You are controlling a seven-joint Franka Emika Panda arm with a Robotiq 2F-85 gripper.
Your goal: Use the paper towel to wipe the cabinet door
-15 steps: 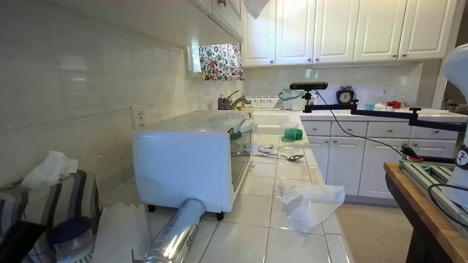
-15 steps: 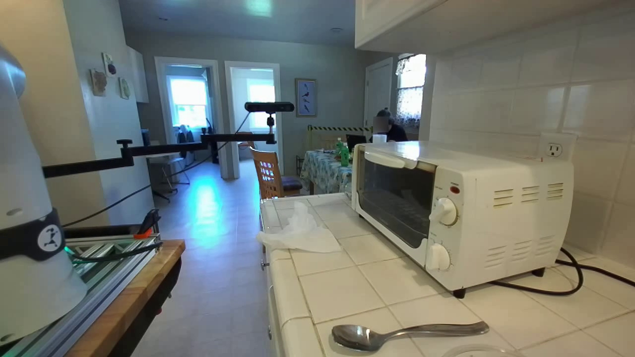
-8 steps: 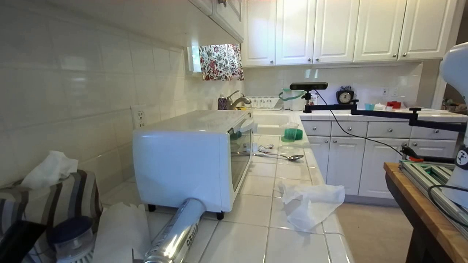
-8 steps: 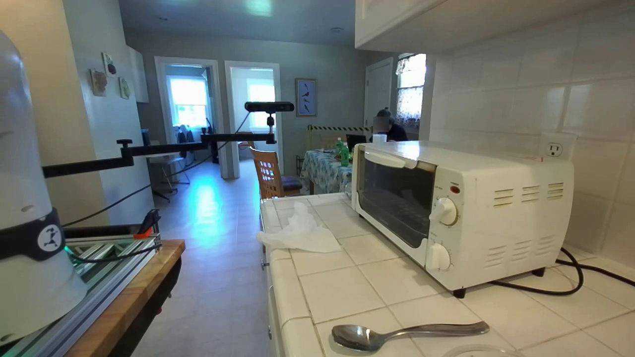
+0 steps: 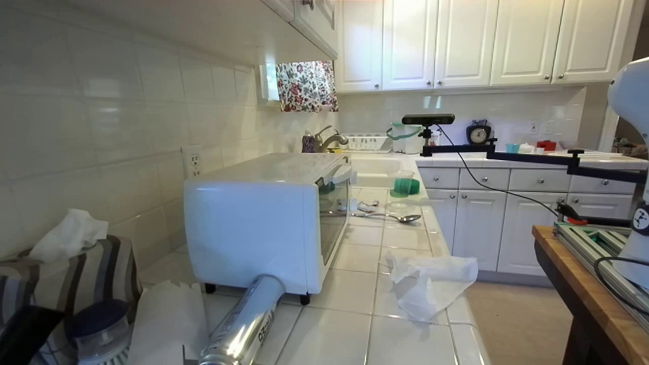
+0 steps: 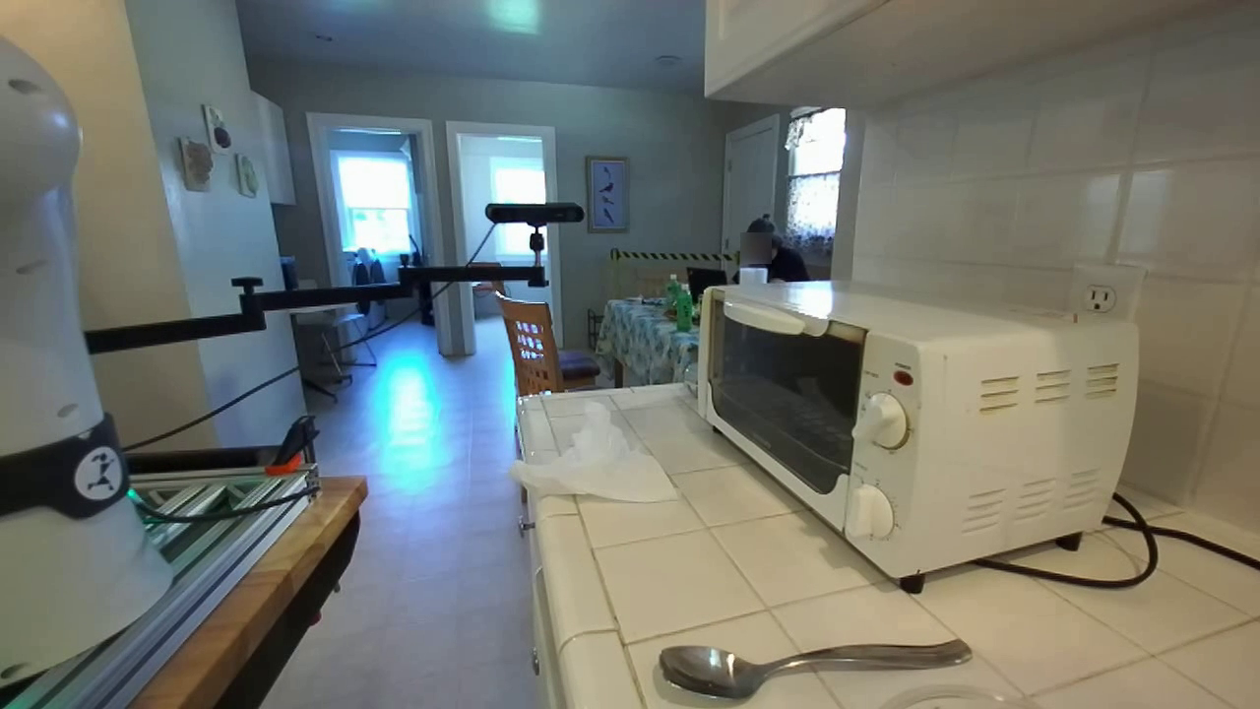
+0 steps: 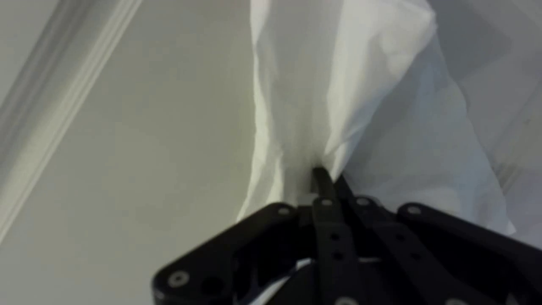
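Observation:
My gripper (image 7: 332,176) is shut on a white paper towel (image 7: 302,76) in the wrist view. The towel is bunched at the fingertips and spreads out beyond them. Behind it is a pale cabinet door (image 7: 161,140) with a raised moulding at the left. I cannot tell whether the towel touches the door. In the exterior views the gripper and held towel are out of view. The upper cabinet above the counter shows its door (image 5: 317,20) at the top of an exterior view, and part of the cabinet (image 6: 787,39) shows in an exterior view.
Another crumpled white sheet (image 5: 433,286) lies on the tiled counter (image 5: 350,299). A white toaster oven (image 5: 253,223) stands under the cabinet. A metal can (image 5: 248,319), a spoon (image 6: 724,670) and a tissue box (image 5: 101,274) are nearby. A camera on a black arm (image 6: 325,293) extends beside the robot.
The white towel corner that hung at the top of an exterior view is now out of sight, apparently raised. The robot arm's visible links have shifted slightly towards the counter. The counter items have not moved.

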